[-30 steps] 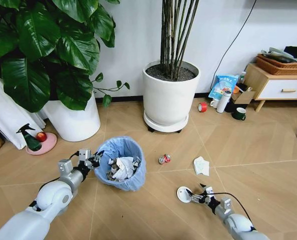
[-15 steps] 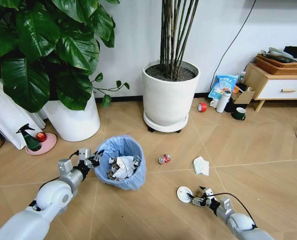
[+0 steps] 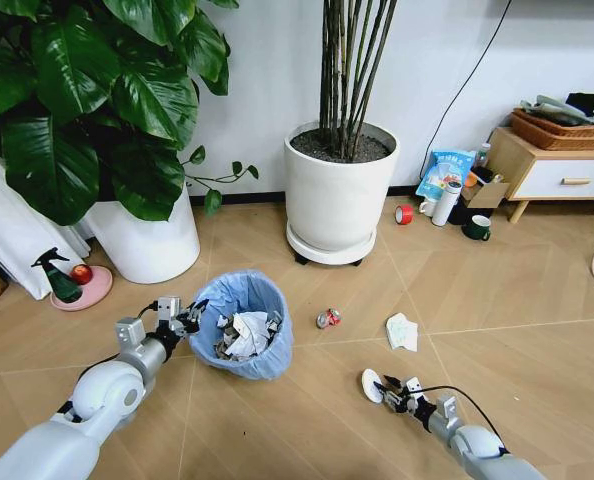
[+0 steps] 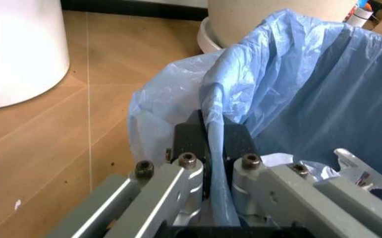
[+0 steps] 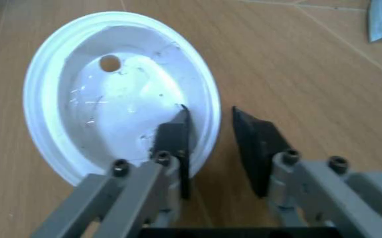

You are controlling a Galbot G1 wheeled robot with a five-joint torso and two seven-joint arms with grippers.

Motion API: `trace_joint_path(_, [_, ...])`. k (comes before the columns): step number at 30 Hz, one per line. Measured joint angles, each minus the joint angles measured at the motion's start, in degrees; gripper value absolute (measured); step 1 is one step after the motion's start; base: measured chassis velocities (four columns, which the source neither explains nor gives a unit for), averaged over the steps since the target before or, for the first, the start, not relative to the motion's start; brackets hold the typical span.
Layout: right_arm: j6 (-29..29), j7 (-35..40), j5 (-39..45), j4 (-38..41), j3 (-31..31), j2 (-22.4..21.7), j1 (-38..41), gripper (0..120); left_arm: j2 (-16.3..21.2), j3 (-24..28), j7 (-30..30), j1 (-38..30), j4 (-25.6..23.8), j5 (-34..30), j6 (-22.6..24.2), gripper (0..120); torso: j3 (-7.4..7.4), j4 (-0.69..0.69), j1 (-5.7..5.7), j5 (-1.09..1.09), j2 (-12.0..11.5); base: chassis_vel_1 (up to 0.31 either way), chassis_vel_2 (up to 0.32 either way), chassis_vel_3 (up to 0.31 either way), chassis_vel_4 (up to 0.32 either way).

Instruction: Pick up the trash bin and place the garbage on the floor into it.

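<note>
Right gripper (image 3: 390, 396) is working low on the floor (image 3: 537, 300), near the robot's right side. Its two fingers are standing a little apart, and the rim of the white round lid (image 5: 115, 111) is sitting between them. One finger (image 5: 172, 141) is inside the lid and the other is outside, with a small gap showing, so the lid is not pinched tight yet. I think the lid is tipped up on its edge because the inside finger is lifting it, and that makes the thin rim easy to grab.

Over on the other side, the left gripper (image 4: 214, 148) is squeezed shut on the rim of the trash bin (image 3: 242, 325). The blue bag is folded between its fingers. It is holding the bin steady. Some crumpled paper is lying inside already.

A crushed red-silver can is lying on the boards between the bin and the lid, and a white tissue is lying behind the lid, to its right.

Both arms are reaching forward and down, with the right wrist close to the floor.
</note>
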Motion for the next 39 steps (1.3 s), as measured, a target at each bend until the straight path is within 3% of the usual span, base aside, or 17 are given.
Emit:
trace_joint_path(3, [-0.2, -0.4, 0.6, -0.2, -0.1, 0.3, 0.1, 5, 0.0, 0.0, 0.0, 0.0, 0.0, -0.1, 0.0, 0, 0.0, 0.0, 0.0, -0.02, 0.0, 0.0, 0.0, 0.0, 0.0])
trace_joint_path(6, [-0.3, -0.5, 1.0, 0.0, -0.1, 0.4, 0.0, 0, 0.0, 0.0, 0.0, -0.1, 0.1, -0.1, 0.0, 0, 0.01, -0.01, 0.0, 0.01, 0.0, 0.0, 0.0, 0.0, 0.0])
trace_joint_path(23, [-0.9, -1.5, 2.1, 5.6, 3.1, -2.0, -3.0, 0, -0.3, 0.7, 0.2, -0.7, 1.5, 0.0, -0.1, 0, 0.02, 0.0, 0.01, 0.02, 0.0, 0.0, 0.0, 0.0, 0.0])
trace_joint_path(33, [2.4, -6.6, 7.1, 24.0, 9.3, -8.6, -4.4, 0, 0.2, 4.2, 0.9, -2.7, 3.7, -0.6, -0.2, 0, 0.02, -0.02, 0.0, 0.0, 0.0, 0.0, 0.0, 0.0, 0.0])
trace_joint_path(36, [3.2, -8.1, 12.3, 28.3, 7.5, -10.0, -1.6, 0, 0.2, 5.0, 0.9, -3.0, 3.8, -0.7, -0.2, 0, 0.02, -0.01, 0.01, -0.02, 0.0, 0.0, 0.0, 0.0, 0.0])
trace_joint_path(39, [3.8, -10.7, 19.7, 31.5, 0.5, -11.2, 6.0, 0, 0.2, 6.4, 0.9, -3.7, 3.8, -1.1, -0.3, 0, 0.02, -0.03, 0.01, 0.02, 0.0, 0.0, 0.0, 0.0, 0.0])
